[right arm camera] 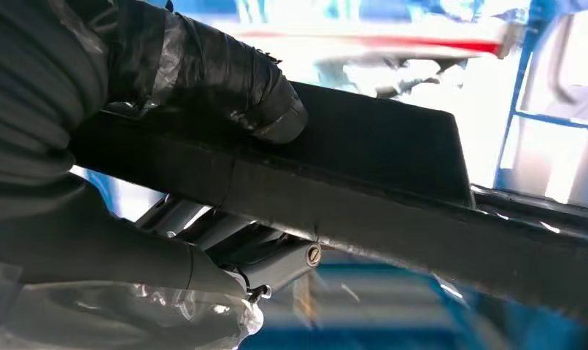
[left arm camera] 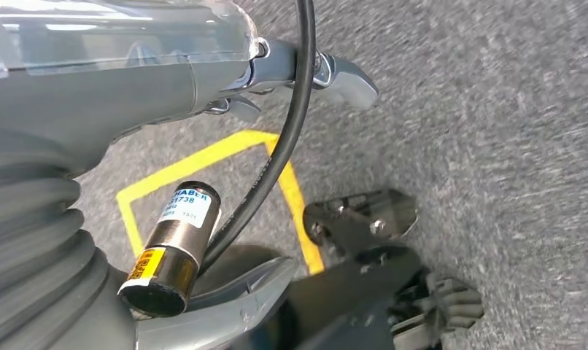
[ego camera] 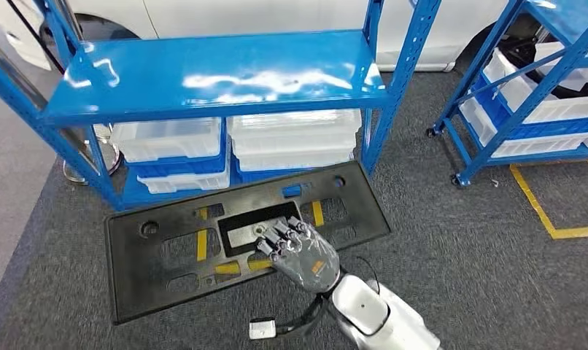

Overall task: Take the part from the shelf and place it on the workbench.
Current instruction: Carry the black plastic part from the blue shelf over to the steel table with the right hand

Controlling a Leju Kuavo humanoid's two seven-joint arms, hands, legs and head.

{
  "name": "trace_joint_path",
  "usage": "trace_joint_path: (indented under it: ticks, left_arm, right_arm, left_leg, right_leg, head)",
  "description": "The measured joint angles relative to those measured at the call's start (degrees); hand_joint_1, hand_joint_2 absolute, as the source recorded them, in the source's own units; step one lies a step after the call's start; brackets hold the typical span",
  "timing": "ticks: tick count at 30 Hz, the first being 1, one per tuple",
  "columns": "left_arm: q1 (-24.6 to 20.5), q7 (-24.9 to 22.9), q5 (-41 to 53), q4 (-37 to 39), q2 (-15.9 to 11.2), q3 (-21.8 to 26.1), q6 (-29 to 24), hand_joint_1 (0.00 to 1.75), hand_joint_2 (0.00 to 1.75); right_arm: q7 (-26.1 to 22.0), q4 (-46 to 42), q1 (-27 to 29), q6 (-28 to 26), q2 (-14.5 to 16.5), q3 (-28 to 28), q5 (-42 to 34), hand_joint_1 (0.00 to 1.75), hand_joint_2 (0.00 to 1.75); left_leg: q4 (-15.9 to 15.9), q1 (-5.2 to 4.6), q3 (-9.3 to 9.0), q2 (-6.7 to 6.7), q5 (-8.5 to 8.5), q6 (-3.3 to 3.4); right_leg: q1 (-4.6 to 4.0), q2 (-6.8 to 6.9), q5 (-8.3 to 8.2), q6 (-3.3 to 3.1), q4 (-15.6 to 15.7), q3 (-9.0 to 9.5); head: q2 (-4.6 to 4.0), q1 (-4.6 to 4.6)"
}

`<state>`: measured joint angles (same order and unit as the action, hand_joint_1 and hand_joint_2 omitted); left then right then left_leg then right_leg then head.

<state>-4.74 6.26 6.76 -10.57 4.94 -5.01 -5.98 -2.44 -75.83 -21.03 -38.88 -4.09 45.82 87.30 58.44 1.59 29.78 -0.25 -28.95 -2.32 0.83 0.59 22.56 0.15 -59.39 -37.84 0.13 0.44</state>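
Head view, left to right. You see the flat black plastic panel with rectangular cut-outs (ego camera: 203, 251) held out over the grey carpet (ego camera: 466, 255), in front of the blue steel shelf unit (ego camera: 211, 76) whose lower tier carries white plastic bins (ego camera: 291, 138). Your right hand (ego camera: 295, 248) grips the panel at the edge of a central cut-out, fingers over its top face. A second blue rack with white trays (ego camera: 524, 87) stands to the right, beside yellow floor tape (ego camera: 539, 208).

Left wrist view: your left hand (left arm camera: 276, 73) hangs over the carpet, holding nothing, fingers loosely apart.

Right wrist view: the thumb presses one face of the panel (right arm camera: 378, 168), fingers (right arm camera: 269, 255) clamp the other.
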Motion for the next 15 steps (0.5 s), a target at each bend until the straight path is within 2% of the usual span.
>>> trace_joint_path:
  ticks: [2, 3, 4, 5, 7, 8, 9, 10, 11, 12, 13, 14, 15]
  left_arm:
    - [-0.34, 0.02, 0.23, 0.0, -0.02, 0.01, 0.01, 0.0, 1.75]
    - [-0.53, 0.06, 0.28, 0.0, -0.03, 0.01, 0.01, 0.0, 1.75]
    - [-0.66, 0.12, 0.27, -0.01, -0.03, 0.02, 0.01, 0.0, 1.75]
    - [-0.8, 0.19, 0.27, -0.02, -0.02, 0.02, 0.01, 0.0, 1.75]
    - [-0.97, 0.25, 0.26, -0.03, -0.02, 0.02, 0.02, 0.0, 1.75]
    - [-1.01, 0.24, 0.27, -0.03, -0.03, 0.02, 0.02, 0.0, 1.75]
    - [-1.01, 0.19, 0.32, -0.03, -0.03, 0.02, 0.02, 0.0, 1.75]
    - [-1.01, 0.12, 0.37, -0.03, -0.04, 0.02, 0.02, 0.0, 1.75]
    - [-1.0, 0.03, 0.41, -0.03, -0.04, 0.02, 0.02, 0.0, 1.75]
    - [-1.0, -0.04, 0.45, -0.03, 0.0, 0.02, 0.01, 0.0, 1.75]
    - [-0.99, -0.1, 0.46, -0.04, 0.05, 0.02, 0.01, 0.0, 1.75]
    - [-0.97, -0.16, 0.47, -0.04, 0.1, 0.02, 0.01, 0.0, 1.75]
    - [-0.95, -0.23, 0.48, -0.05, 0.14, 0.02, 0.01, 0.0, 1.75]
  right_arm:
    - [0.25, -0.69, -0.23, -0.24, -0.72, -0.01, 1.27, 1.75, 1.75]
    - [0.4, -0.88, -0.38, -0.36, -1.11, -0.01, 1.37, 1.75, 1.75]
    - [0.54, -0.97, -0.51, -0.38, -1.44, -0.01, 1.34, 1.75, 1.75]
    - [0.64, -1.02, -0.6, -0.4, -1.72, -0.01, 1.3, 1.75, 1.75]
    - [0.76, -1.09, -0.66, -0.41, -2.08, -0.01, 1.23, 1.75, 1.75]
    - [0.87, -1.1, -0.65, -0.41, -2.22, -0.01, 1.14, 1.75, 1.75]
    - [0.99, -1.11, -0.63, -0.41, -2.31, -0.01, 1.01, 1.75, 1.75]
    - [1.13, -1.16, -0.63, -0.41, -2.4, -0.01, 0.86, 1.75, 1.75]
    - [1.24, -1.25, -0.65, -0.41, -2.46, -0.01, 0.74, 1.75, 1.75]
    - [1.29, -1.42, -0.69, -0.41, -2.51, -0.01, 0.63, 1.75, 1.75]
    - [1.31, -1.65, -0.77, -0.42, -2.54, -0.01, 0.48, 1.75, 1.75]
    - [1.28, -1.86, -0.87, -0.43, -2.56, -0.01, 0.18, 1.75, 1.75]
    - [1.23, -2.01, -0.96, -0.44, -2.58, -0.01, -0.32, 1.75, 1.75]
  left_leg:
    - [-0.04, -0.03, 0.79, 0.03, 0.63, 1.19]
    - [-0.09, -0.03, 1.21, 0.12, 1.16, 1.9]
    - [-0.23, -0.01, 1.73, 0.25, 1.76, 2.61]
    - [-0.29, -0.02, 2.32, 0.37, 2.38, 3.18]
    - [-0.24, -0.31, 3.86, 0.49, 3.6, 3.75]
    - [-0.19, -0.47, 4.62, 0.52, 4.18, 3.81]
    - [-0.16, -0.63, 5.4, 0.54, 4.76, 3.83]
    - [-0.13, -0.8, 6.16, 0.55, 5.34, 3.82]
    - [-0.12, -0.96, 6.82, 0.54, 5.91, 3.79]
    - [-0.11, -1.06, 7.37, 0.54, 6.46, 3.73]
    - [-0.08, -1.18, 7.77, 0.52, 6.96, 3.57]
    - [-0.15, -1.19, 8.01, 0.52, 7.49, 3.34]
    - [-0.3, -1.11, 8.13, 0.55, 8.04, 3.02]
  right_leg:
    - [0.05, -0.03, -0.62, 0.86, 0.0, -0.24]
    - [0.14, -0.08, 0.06, 1.19, -0.45, -0.56]
    - [0.27, -0.16, 1.81, 1.42, -1.81, -1.1]
    - [0.37, -0.24, 4.5, 1.56, -4.35, -1.91]
    - [0.4, -0.35, 10.0, 1.71, -11.65, -3.72]
    - [0.38, -0.38, 11.33, 1.73, -14.78, -4.18]
    - [0.36, -0.39, 11.33, 1.64, -16.43, -3.87]
    - [0.26, -0.4, 10.25, 1.4, -16.09, -2.55]
    - [0.08, -0.42, 8.77, 0.96, -13.75, -0.24]
    - [-0.21, -0.45, 7.7, 0.32, -9.89, 2.95]
    - [-0.55, -0.45, 7.47, -0.33, -5.35, 6.21]
    - [-0.86, -0.47, 7.8, -0.73, -1.67, 8.7]
    - [-1.16, -0.49, 8.25, -1.03, 0.8, 10.18]
  head:
    - [0.0, 0.03]
    - [0.0, 0.05]
    - [0.0, 0.05]
    - [0.0, 0.06]
    - [0.0, 0.04]
    - [0.0, 0.04]
    - [0.0, 0.04]
    - [0.0, 0.04]
    - [0.0, 0.04]
    - [0.0, 0.02]
    - [0.0, 0.03]
    - [0.0, 0.01]
    - [0.0, 0.02]
